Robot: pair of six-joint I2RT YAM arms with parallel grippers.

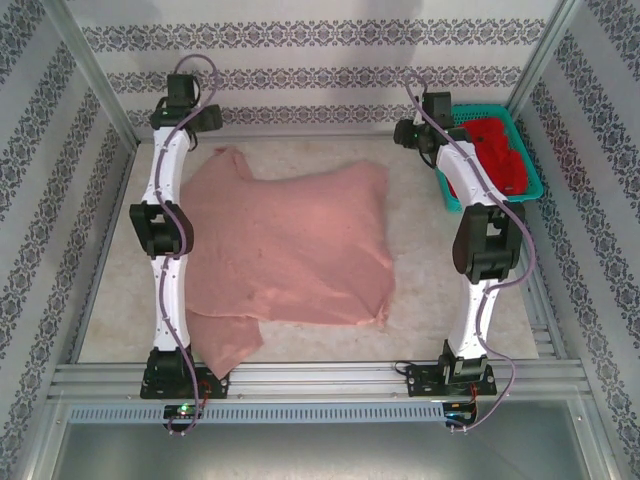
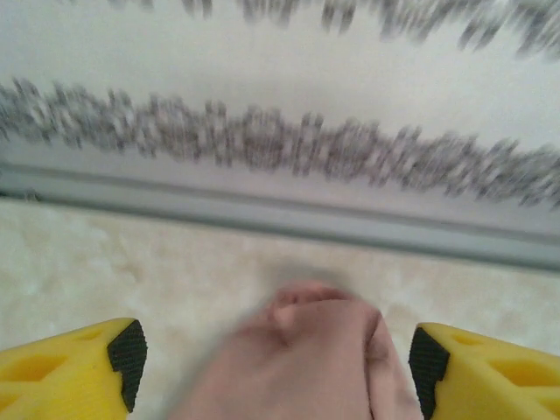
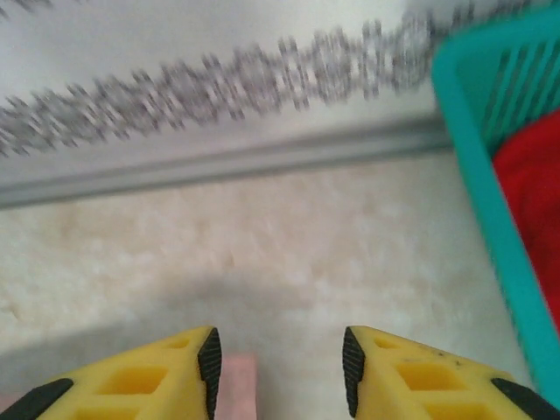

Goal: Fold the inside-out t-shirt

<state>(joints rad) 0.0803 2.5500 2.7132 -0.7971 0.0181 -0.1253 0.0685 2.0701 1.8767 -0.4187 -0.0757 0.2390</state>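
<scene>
The salmon-pink inside-out t-shirt (image 1: 290, 240) lies spread over the middle of the table, one sleeve toward the far left and another at the near left. My left gripper (image 1: 205, 118) hovers at the far left, just beyond that far sleeve. In the left wrist view it (image 2: 278, 367) is open, and a bunched tip of the t-shirt (image 2: 324, 350) lies between the wide-apart pads. My right gripper (image 1: 405, 132) sits past the shirt's far right corner. It (image 3: 280, 372) is open in the right wrist view, with a sliver of pink cloth (image 3: 236, 389) by its left pad.
A teal basket (image 1: 525, 150) holding a bright red garment (image 1: 495, 155) stands at the far right, close to my right arm. The basket's wall (image 3: 490, 219) appears at the right of the right wrist view. Patterned walls and a metal rail (image 2: 280, 223) bound the table's far edge.
</scene>
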